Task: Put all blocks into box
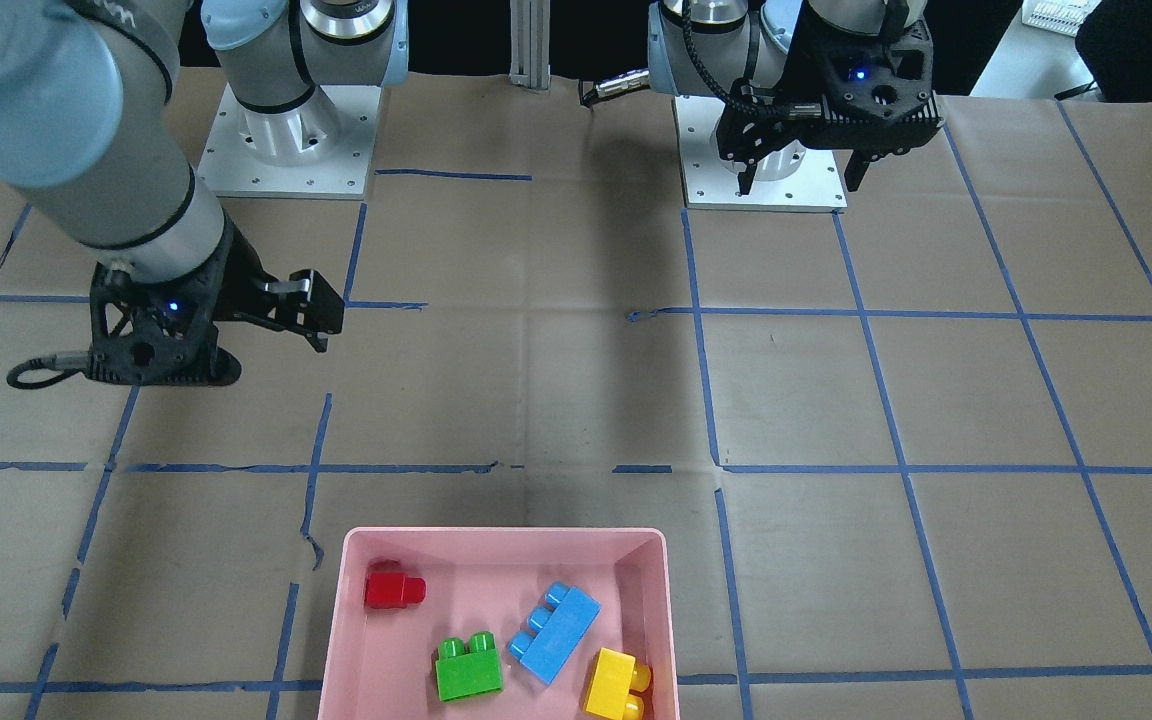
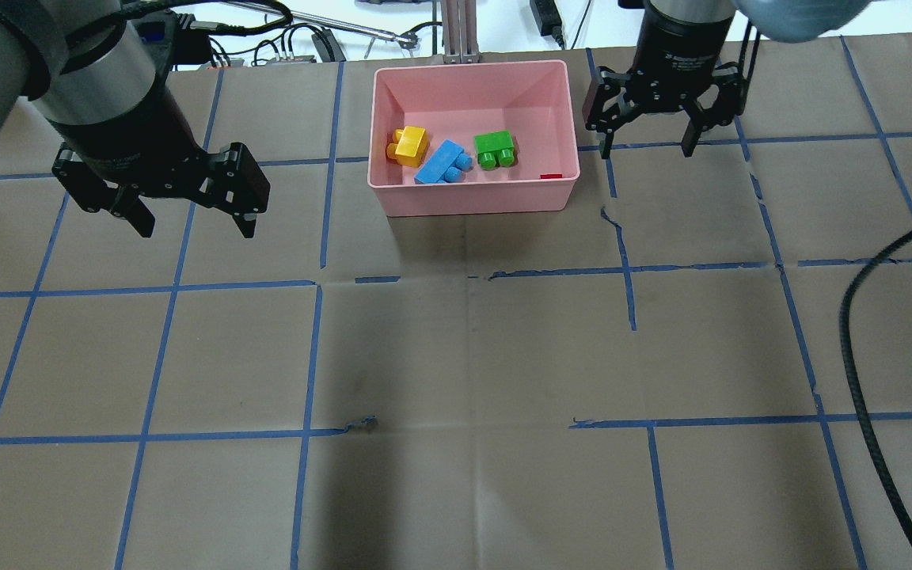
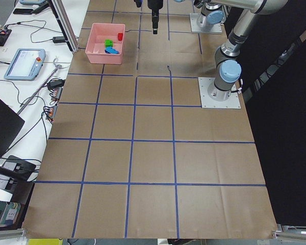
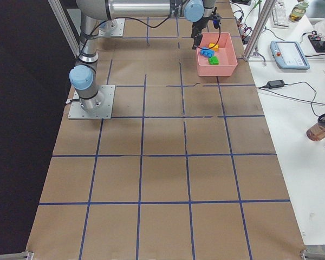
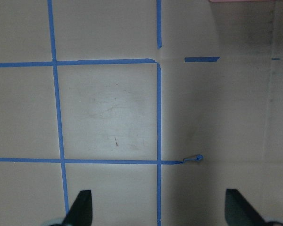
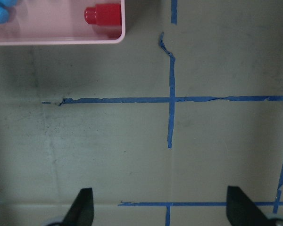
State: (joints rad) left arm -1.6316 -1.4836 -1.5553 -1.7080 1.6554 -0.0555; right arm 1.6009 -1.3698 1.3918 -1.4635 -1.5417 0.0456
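Note:
The pink box (image 1: 506, 536) holds all four blocks: red (image 1: 394, 588), green (image 1: 468, 668), light-blue (image 1: 556, 632) and yellow (image 1: 616, 684). In the overhead view the box (image 2: 472, 66) stands at the far middle of the table, with yellow (image 2: 410, 145), light-blue (image 2: 442, 163), green (image 2: 494, 148) and a sliver of red (image 2: 551, 176) inside. My left gripper (image 2: 195, 226) is open and empty, well to the box's left. My right gripper (image 2: 646, 150) is open and empty, just right of the box. The right wrist view shows the red block (image 6: 103, 14) in the box's corner.
Brown paper with blue tape lines covers the table. A black cable (image 2: 860, 332) hangs at the right. The arm bases (image 1: 291, 150) (image 1: 761, 170) stand at the robot's side. An aluminium post (image 2: 460, 32) rises behind the box.

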